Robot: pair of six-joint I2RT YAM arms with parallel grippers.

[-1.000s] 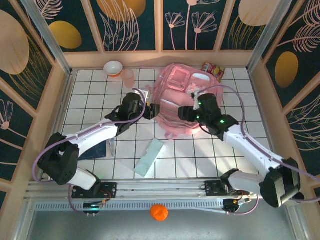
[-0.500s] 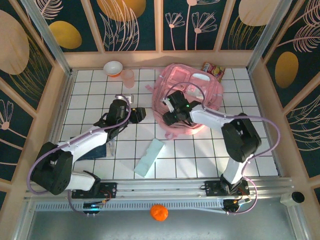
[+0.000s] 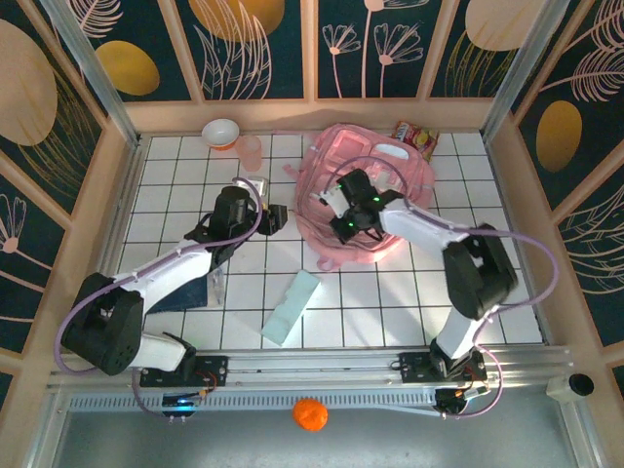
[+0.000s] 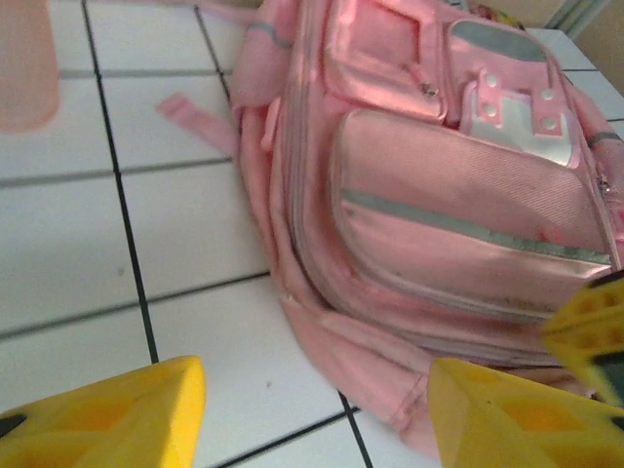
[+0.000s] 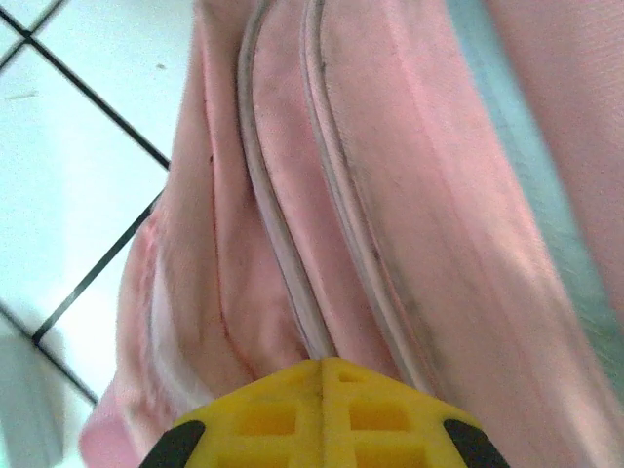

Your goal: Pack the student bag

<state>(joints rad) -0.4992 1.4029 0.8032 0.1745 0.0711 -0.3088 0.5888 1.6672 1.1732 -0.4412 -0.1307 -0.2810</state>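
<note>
Your overhead view is bright and evenly lit from above, sharp across the white tiled table [image 3: 166, 175], with short soft shadows under the arms and a pale sheen on the student bag [image 3: 327, 156]. At your left wrist the bag's fabric is fairly crisp, but the left gripper [image 4: 314, 390] shows blurred yellow fingers [image 4: 107, 419] and the tiles wash out. At your right wrist everything is soft: the right gripper [image 5: 324, 366] is out of focus and the tiles are blown out.
</note>
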